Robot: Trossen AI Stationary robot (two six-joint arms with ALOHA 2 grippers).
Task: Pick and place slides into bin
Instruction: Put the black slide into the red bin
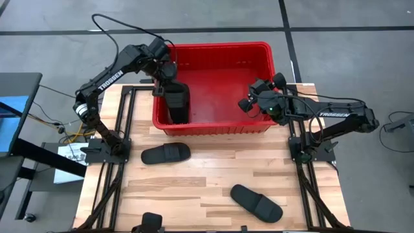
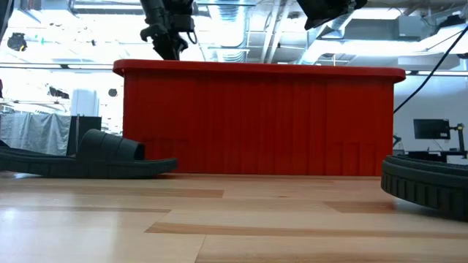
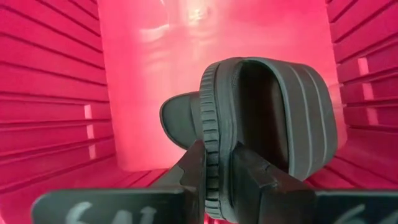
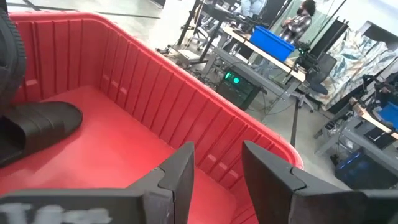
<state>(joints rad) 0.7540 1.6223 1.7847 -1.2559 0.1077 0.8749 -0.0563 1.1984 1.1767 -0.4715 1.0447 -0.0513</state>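
Four slides show in the high view, and we count one already in our grasp; the left gripper (image 1: 169, 90) hangs inside the bin (image 1: 262, 50) near its left wall, clenched on the edge of a slide (image 1: 178, 103); in the left wrist view the fingers (image 3: 198, 171) pinch the sole's rim, so the held slide (image 3: 261, 118) dangles on edge with its long axis pointing down toward the red floor. That is the relation we judge the coming move turns on: the slide lies straight below the fingers, over another slide on the bin floor, so a release should drop it inside. The right gripper (image 1: 249, 103) waits over the bin's right side, at about three o'clock from the left one, its fingers (image 4: 180, 174) spread and holding nothing. On the table, one slide (image 1: 165, 153) lies just outside the bin's near wall, at six o'clock from the left gripper, long axis across the table; we judge the left arm nearer to it. Another slide (image 1: 257, 202) lies farther off at about five o'clock, angled, nearer the right arm.
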